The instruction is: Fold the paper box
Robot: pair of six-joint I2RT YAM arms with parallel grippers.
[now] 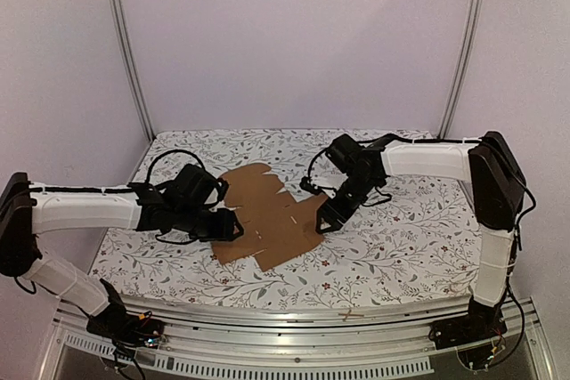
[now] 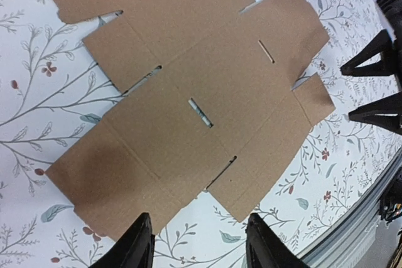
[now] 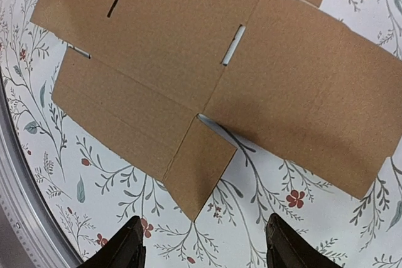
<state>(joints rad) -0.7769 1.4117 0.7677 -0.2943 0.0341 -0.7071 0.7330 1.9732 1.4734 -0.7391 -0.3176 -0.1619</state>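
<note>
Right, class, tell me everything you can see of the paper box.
The paper box is not yet folded: a flat, plain brown cardboard sheet, die-cut with flaps, creases and narrow slots, lying on the floral tablecloth. The left gripper and right gripper, both open, hover at opposite edges; neither grips it.

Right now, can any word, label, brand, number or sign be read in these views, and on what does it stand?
None can be read.
The paper box is plain brown cardboard with no print.
The tablecloth shows only a flower pattern, no lettering.
</note>
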